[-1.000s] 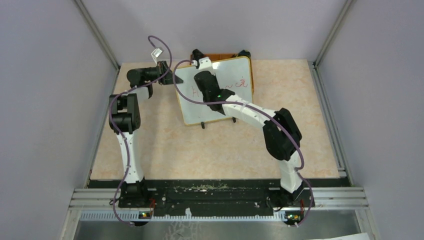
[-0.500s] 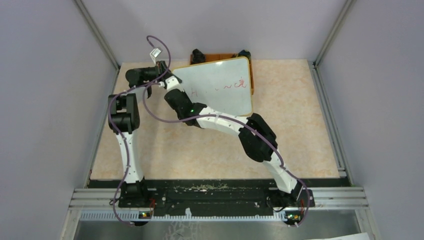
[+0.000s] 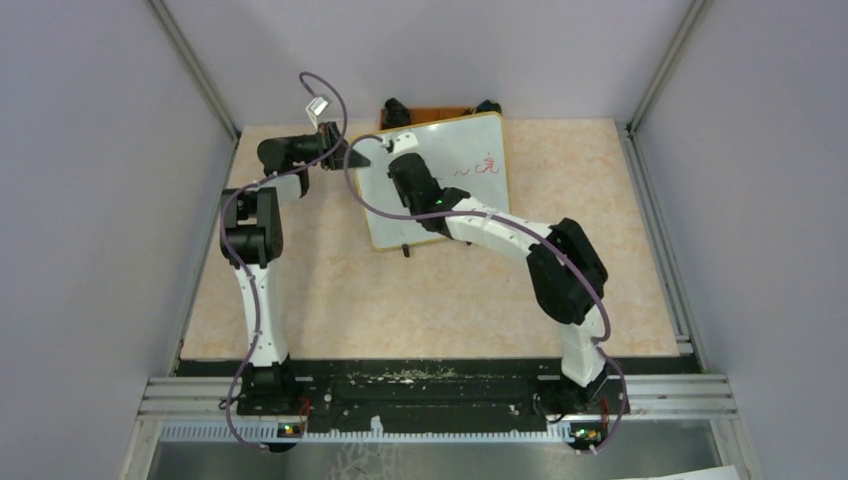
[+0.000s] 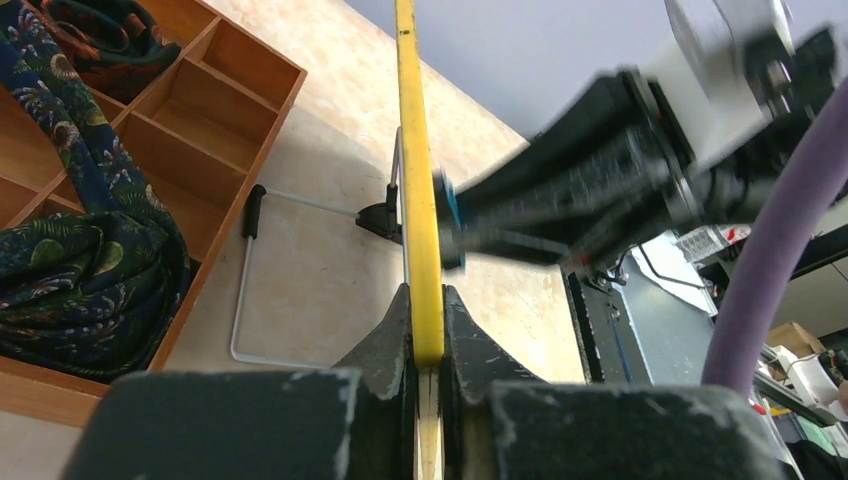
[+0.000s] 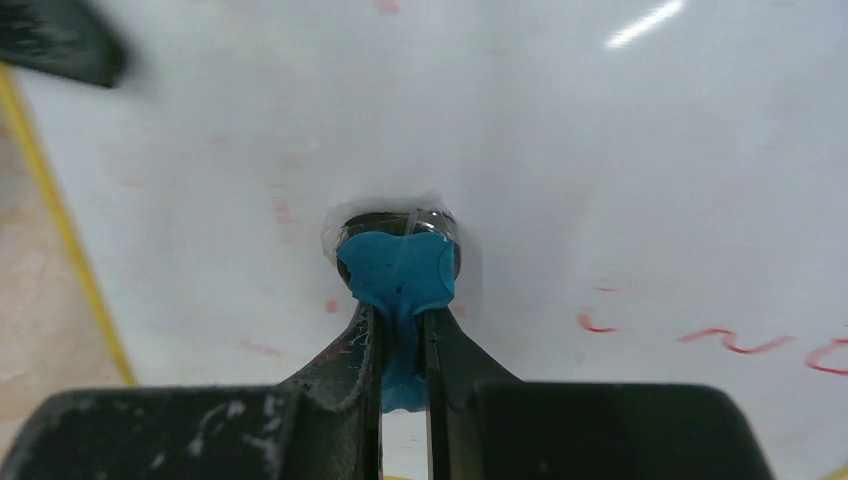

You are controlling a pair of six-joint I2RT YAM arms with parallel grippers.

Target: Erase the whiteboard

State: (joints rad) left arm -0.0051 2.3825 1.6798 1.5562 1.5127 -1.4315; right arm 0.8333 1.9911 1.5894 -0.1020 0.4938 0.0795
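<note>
A shallow orange-brown wooden tray (image 4: 235, 90), split into square and oblong compartments, sits about midway along the far edge of the pale peach speckled tabletop (image 3: 420, 300). A crumpled dark blue cloth with a green and cream leafy print (image 4: 90, 270) sprawls across several of its compartments, and a second bunched dark cloth with reddish markings (image 4: 95, 25) lies in a compartment beyond it. Plain lilac-grey walls (image 3: 90, 200) rise along the left, far and right edges, with slim aluminium rails (image 3: 197, 68) running up from the two far corners.

The right tool (image 5: 402, 318) has returned from the left edge of the whiteboard (image 3: 478, 192) to its upper-left area. Its elbow (image 3: 565, 270) has swung toward frame right.
</note>
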